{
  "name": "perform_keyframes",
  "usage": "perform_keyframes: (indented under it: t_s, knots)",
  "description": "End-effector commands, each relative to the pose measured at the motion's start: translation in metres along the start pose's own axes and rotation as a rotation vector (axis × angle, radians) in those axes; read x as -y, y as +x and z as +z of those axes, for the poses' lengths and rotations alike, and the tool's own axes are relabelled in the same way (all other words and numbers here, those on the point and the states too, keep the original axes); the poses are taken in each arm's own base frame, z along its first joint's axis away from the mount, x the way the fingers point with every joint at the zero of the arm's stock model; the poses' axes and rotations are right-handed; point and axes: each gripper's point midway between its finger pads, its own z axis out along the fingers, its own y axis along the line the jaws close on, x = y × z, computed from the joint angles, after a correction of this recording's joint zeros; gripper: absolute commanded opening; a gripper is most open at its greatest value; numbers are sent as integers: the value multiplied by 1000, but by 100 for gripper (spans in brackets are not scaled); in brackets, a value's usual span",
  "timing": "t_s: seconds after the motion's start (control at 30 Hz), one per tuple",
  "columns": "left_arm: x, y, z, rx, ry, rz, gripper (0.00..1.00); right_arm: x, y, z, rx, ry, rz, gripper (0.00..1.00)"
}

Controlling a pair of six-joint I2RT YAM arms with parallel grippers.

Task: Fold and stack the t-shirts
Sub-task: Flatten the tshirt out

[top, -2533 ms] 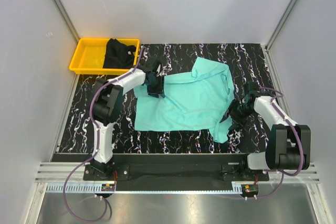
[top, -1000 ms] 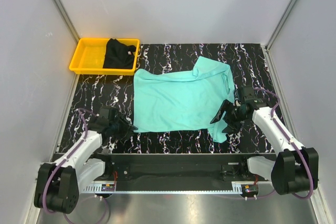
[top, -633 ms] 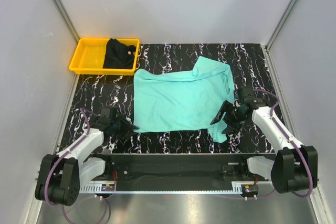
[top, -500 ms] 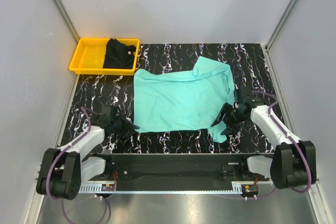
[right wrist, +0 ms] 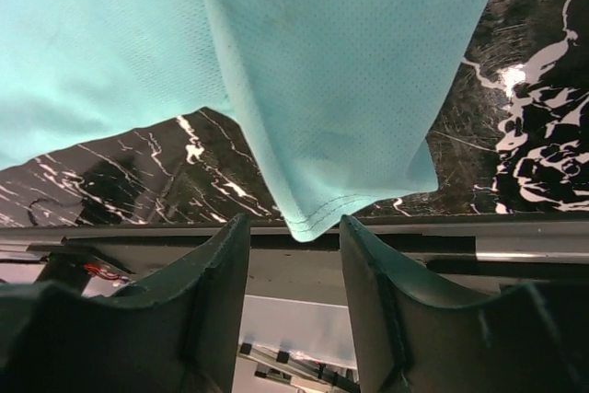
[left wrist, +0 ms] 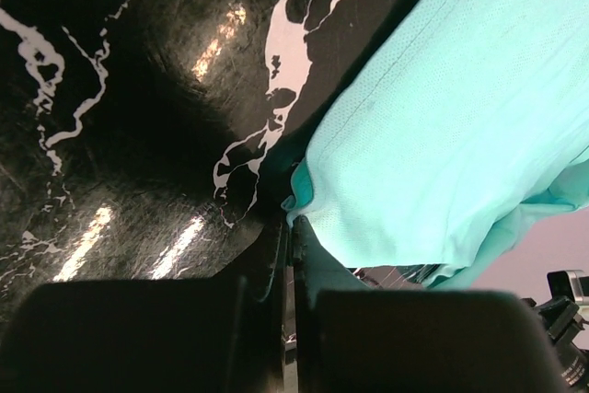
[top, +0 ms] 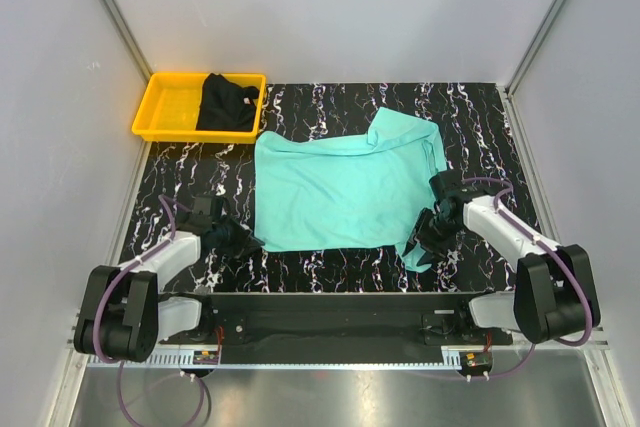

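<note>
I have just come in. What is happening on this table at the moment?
Two robot arms are handling a turquoise t-shirt spread on the black marbled table. The left tool is shut on the shirt's near left corner. The right tool is open, with the near right corner between its fingers, not yet gripped. A black t-shirt lies in the yellow tray at the far left.

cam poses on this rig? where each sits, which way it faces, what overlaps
Top external: above and behind the arm bases, looking down on the table; both arms show, teal t-shirt spread out, black t-shirt in the yellow tray.
Left wrist: low over the table, looking along the left end effector, shut on the teal t-shirt's corner.
Right wrist: looking along the right end effector toward the table's near edge, open astride another corner.
Shared: all three see the teal t-shirt and table.
</note>
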Motion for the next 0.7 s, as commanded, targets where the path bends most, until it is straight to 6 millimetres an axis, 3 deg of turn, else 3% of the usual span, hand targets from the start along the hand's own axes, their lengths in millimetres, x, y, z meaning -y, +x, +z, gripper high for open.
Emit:
perform_keyframes:
  t_s: [0.0, 0.67]
  knots:
    - [-13, -3, 3, 12, -52, 34, 0, 1, -6, -1, 27, 47, -5, 50]
    - [-4, -2, 3, -13, -21, 61, 0, -2, -8, 13, 16, 71, -26, 44]
